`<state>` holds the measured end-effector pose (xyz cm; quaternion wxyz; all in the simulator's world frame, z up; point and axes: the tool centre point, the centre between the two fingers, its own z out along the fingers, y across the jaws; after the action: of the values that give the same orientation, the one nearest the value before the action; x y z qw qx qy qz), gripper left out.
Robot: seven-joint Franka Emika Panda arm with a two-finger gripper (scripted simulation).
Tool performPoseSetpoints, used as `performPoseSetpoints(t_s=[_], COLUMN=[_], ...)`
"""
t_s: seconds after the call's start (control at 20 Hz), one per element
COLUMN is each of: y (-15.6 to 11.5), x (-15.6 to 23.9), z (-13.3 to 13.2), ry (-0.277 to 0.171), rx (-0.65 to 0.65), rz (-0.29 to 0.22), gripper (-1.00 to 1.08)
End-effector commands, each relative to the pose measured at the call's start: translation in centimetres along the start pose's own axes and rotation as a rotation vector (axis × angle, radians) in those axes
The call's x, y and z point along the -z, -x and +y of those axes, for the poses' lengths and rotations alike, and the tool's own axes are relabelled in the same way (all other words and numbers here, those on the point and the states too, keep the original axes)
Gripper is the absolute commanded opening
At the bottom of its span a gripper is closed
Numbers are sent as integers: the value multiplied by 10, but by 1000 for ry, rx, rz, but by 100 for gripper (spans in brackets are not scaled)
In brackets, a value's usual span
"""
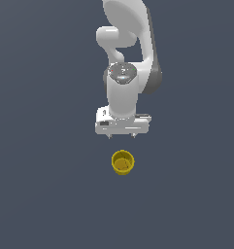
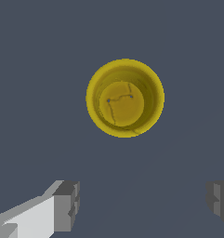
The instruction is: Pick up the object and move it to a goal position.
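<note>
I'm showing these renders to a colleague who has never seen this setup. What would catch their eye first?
The yellow cup stands out first: the only bright thing on a plain dark grey floor, upright with its open top facing up, just below the arm in the exterior view. Next is the white arm hanging over it, its claw open and not touching the cup. The wrist view looks straight down into the cup.
</note>
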<state>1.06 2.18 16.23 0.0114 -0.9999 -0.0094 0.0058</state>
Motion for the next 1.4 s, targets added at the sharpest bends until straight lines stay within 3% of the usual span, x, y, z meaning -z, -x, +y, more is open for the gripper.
performPoseSetpoints(t_s=[0.0,0.8,1.35], y=[0,-2,-2], x=[0,1,-8], z=[0,-7,-6], ry=[0,0,-27], rx=[0,27,138], rz=[0,3,-2], gripper=[28,28,28])
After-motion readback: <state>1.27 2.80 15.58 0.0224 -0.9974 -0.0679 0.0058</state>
